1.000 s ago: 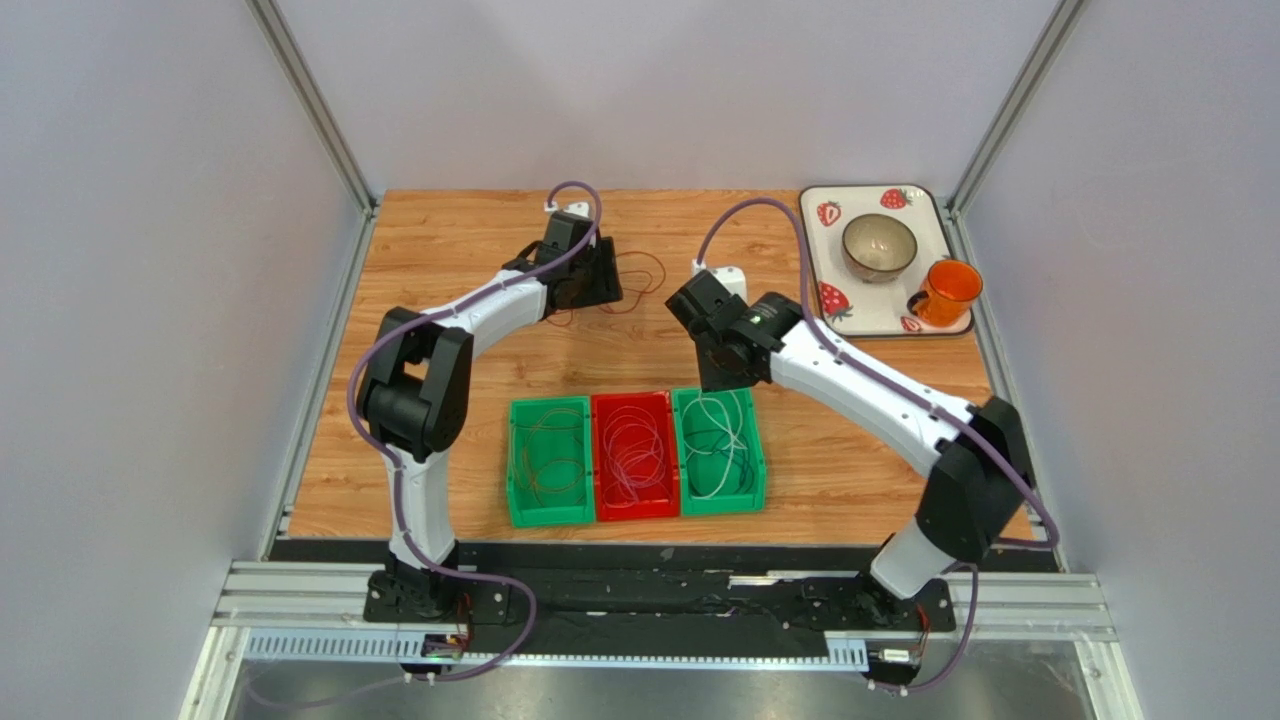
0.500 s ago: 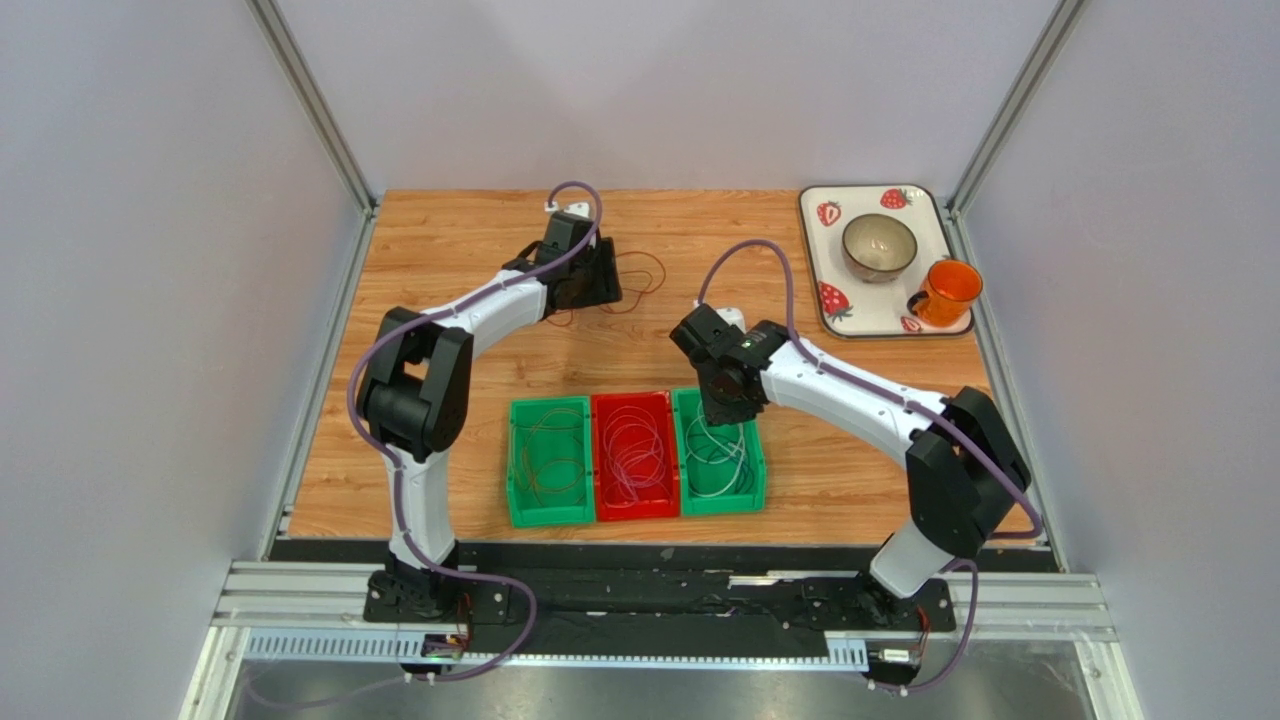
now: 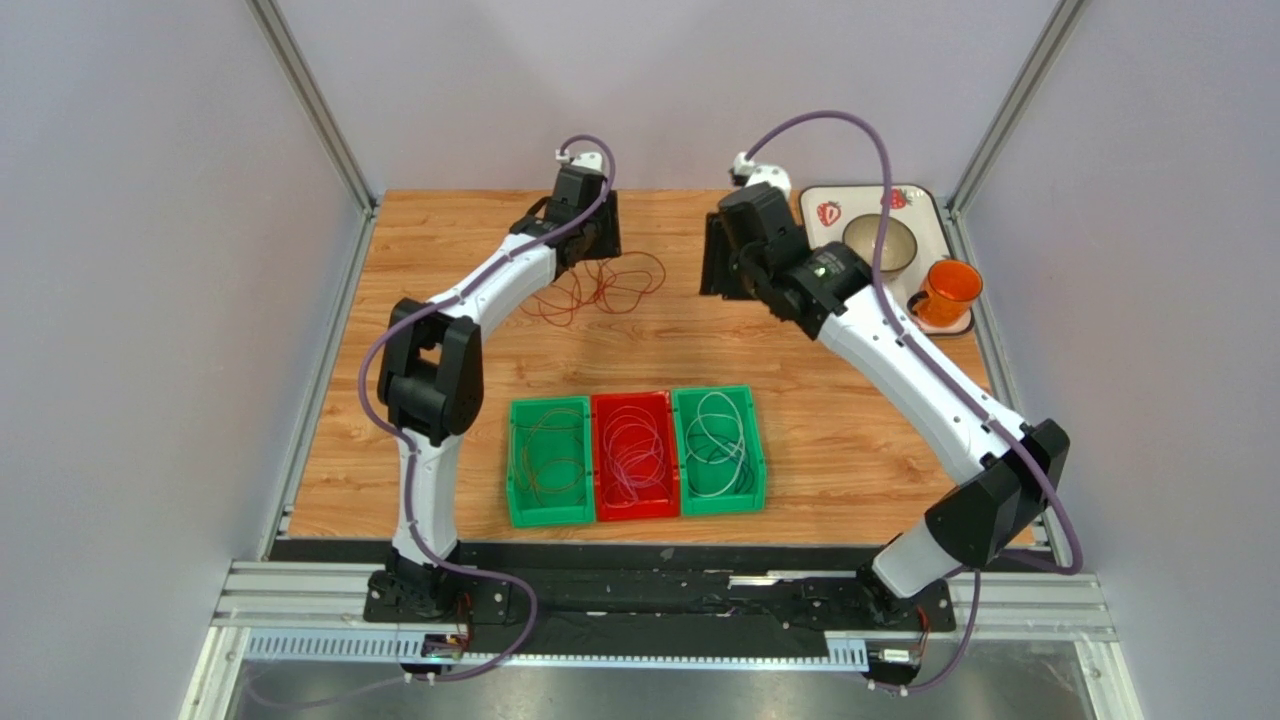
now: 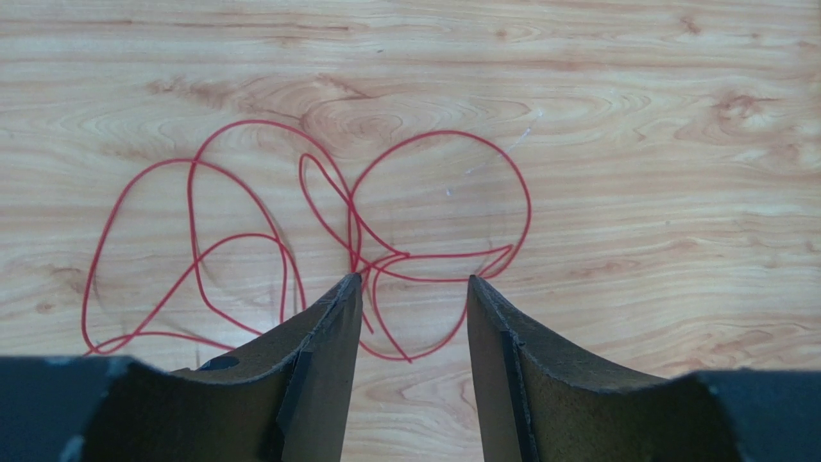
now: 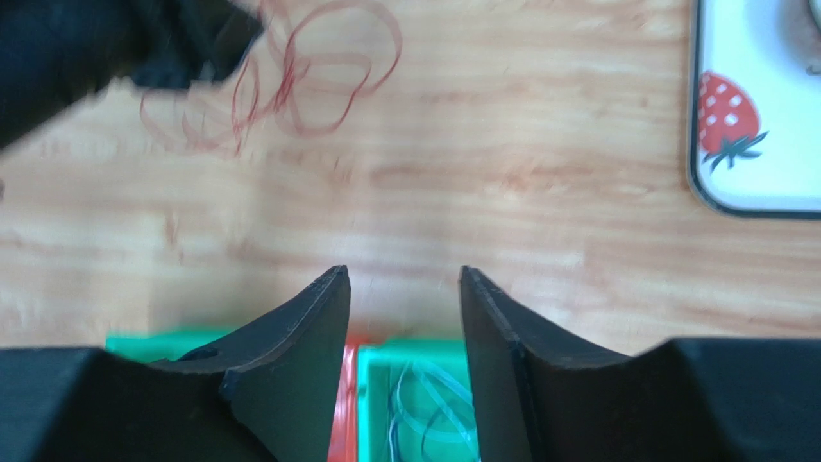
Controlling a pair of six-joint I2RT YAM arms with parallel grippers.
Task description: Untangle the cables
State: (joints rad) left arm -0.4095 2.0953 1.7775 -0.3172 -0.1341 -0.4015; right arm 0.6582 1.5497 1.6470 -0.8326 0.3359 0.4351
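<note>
Lifted away from the green bin (image 3: pixel 721 507) at 6 o'clock, the right gripper (image 5: pixel 403 272) is held open and empty at 1 o'clock, while the left gripper (image 4: pixel 412 279), open and empty, is hung over the red cables (image 4: pixel 360 256) at 12 o'clock, where one loop should be pinched next.

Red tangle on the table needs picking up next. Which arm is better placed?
Left. The left gripper hangs right over the red cables, jaws open with strands between them. The right gripper, open and empty too, sits off to the side, the tangle at its view's edge.
</note>
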